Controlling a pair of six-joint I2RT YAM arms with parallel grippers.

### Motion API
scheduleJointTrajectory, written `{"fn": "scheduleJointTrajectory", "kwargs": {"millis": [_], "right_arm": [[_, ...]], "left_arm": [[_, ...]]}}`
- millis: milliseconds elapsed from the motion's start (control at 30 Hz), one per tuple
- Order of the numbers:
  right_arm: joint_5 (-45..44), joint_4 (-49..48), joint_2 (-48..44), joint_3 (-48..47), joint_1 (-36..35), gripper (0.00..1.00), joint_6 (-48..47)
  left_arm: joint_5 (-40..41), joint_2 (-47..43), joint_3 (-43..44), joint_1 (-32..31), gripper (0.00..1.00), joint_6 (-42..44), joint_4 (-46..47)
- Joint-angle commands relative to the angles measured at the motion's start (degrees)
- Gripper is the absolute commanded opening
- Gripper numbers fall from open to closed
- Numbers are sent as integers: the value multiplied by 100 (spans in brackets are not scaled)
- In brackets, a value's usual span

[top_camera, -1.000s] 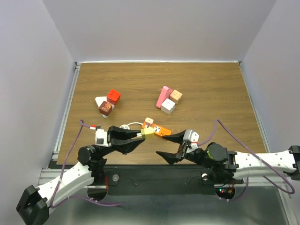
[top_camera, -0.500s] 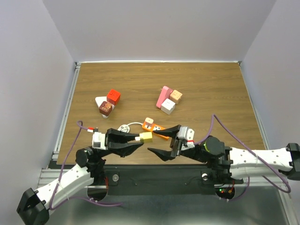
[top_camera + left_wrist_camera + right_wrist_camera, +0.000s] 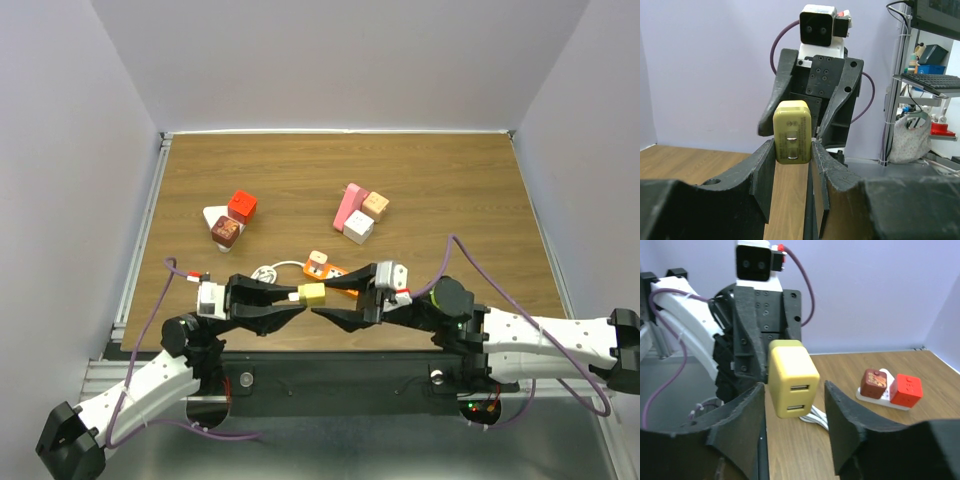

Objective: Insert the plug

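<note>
My left gripper [image 3: 299, 299] is shut on a yellow plug [image 3: 313, 292] and holds it above the table near the front edge. In the left wrist view the plug [image 3: 793, 131] sits between the fingertips with its two metal prongs facing the camera. My right gripper [image 3: 326, 300] is open and faces the left one, with a finger on each side of the plug. In the right wrist view the plug [image 3: 792, 379] shows two USB slots and stands apart from both fingers. The orange power strip [image 3: 336, 273] lies on the table just behind, with a white cable [image 3: 268, 270].
A white triangular strip with a red and a dark red cube [image 3: 230, 220] lies at the back left and also shows in the right wrist view [image 3: 889, 387]. Pink, tan and white blocks [image 3: 357, 213] lie at the back middle. The table's front edge is just below both grippers.
My right gripper has moved left toward the left gripper, and its open fingers now straddle the yellow plug. The left gripper, still holding the plug, shifted slightly toward the front edge.
</note>
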State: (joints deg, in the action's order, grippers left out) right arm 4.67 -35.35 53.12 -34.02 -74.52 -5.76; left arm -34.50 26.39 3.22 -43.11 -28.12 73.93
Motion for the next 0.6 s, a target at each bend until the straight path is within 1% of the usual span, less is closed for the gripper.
{"fn": "scheduleJointTrajectory", "kwargs": {"millis": [0, 200, 233, 367, 400, 467, 500, 533, 567], "right_arm": [[570, -648, -4, -78, 34, 54, -13], [895, -719, 189, -166, 43, 48, 22], [922, -727, 251, -210, 34, 45, 40], [904, -719, 321, -219, 43, 40, 84], [887, -727, 321, -210, 43, 35, 75], [852, -727, 304, -167, 43, 28, 75], [765, -719, 260, -158, 43, 11, 75], [668, -719, 234, -149, 34, 0, 92], [528, -719, 181, -114, 34, 0, 101]], "left_arm": [[-92, -20, -797, 22, 0, 8, 526], [-101, 6, -797, 13, 0, 17, 543], [-109, 6, -797, 13, 0, 17, 561], [-101, -37, -806, 22, 0, 26, 535], [-75, -20, -806, 14, 0, 43, 500], [13, -3, -797, 13, 0, 78, 421], [118, 32, -797, 13, 0, 87, 368], [171, 41, -780, 22, 0, 131, 237], [276, 59, -762, 22, 0, 157, 175]]}}
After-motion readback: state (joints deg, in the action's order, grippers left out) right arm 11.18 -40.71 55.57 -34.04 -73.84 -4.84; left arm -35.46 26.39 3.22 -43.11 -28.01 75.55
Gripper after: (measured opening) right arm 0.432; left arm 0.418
